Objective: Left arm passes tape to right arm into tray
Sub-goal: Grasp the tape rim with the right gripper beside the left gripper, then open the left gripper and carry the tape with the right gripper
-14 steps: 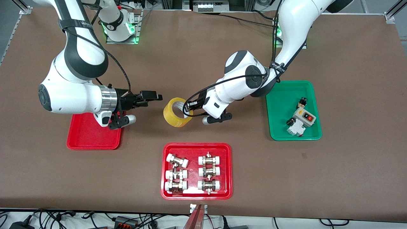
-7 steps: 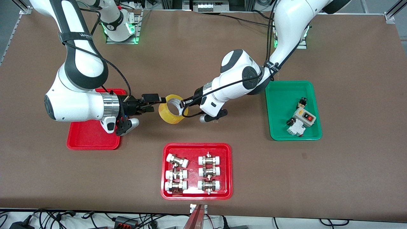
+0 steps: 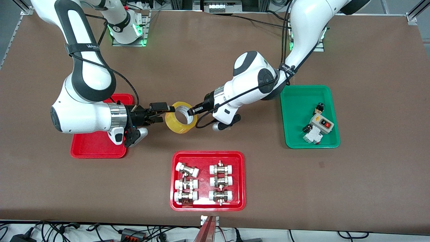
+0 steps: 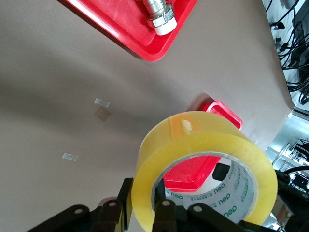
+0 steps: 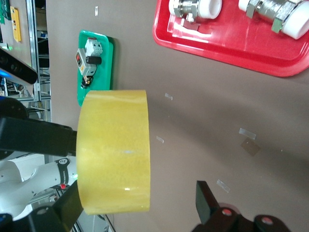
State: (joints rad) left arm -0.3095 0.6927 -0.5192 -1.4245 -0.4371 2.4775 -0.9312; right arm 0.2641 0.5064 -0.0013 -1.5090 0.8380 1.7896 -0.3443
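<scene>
Handover point, mid-surface. Left gripper (image 3: 194, 111) is clenched on the tape (image 3: 180, 118), one finger through the core, and holds the roll in the air above the bare surface (image 3: 201, 60), between the two arms. Right gripper (image 3: 165, 111) sits at the roll's outer rim, jaws spread on either side of the roll, not yet clamped. The tray (image 3: 89, 148) lies under the right arm's wrist, at the right arm's end of the surface.
</scene>
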